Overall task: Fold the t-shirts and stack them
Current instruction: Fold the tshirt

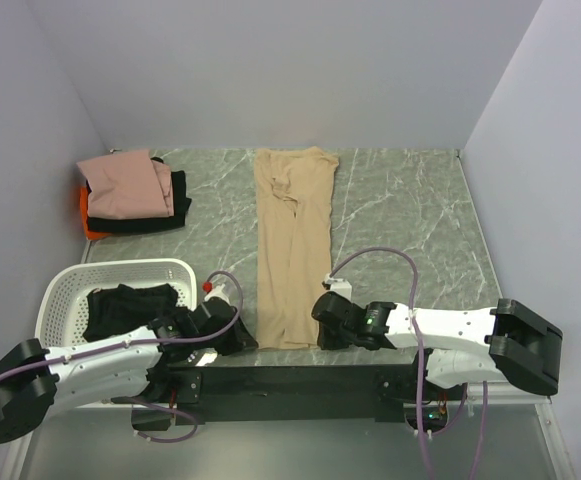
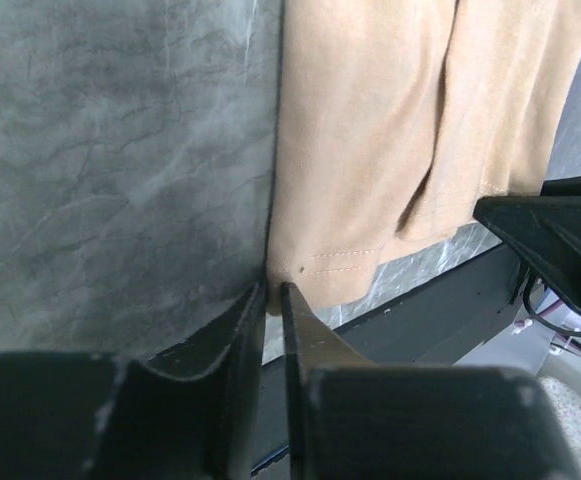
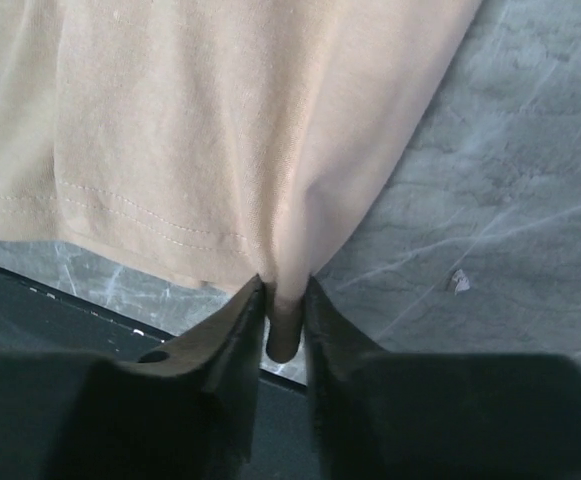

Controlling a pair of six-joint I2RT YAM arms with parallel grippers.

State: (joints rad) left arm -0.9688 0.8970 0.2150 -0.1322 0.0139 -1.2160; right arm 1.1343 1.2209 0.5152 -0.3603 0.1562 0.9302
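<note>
We hold the soft tan-beige t-shirt [image 1: 292,240], a narrow strip lying from 12 to 6 o'clock down the grey marbled table [image 1: 400,210], by its near hem. The right gripper [image 3: 284,292] is pinched tight on a pleat at the 5 o'clock corner, and the left gripper [image 2: 273,292] is closed to a thin slit on the very edge of the 7 o'clock corner. We should lift both corners level, carry them toward 12 o'clock lightly taut, and mind the shallower left hold.

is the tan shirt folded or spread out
Folded: the tan shirt lies as a narrow strip, its sides doubled over the middle.
</note>
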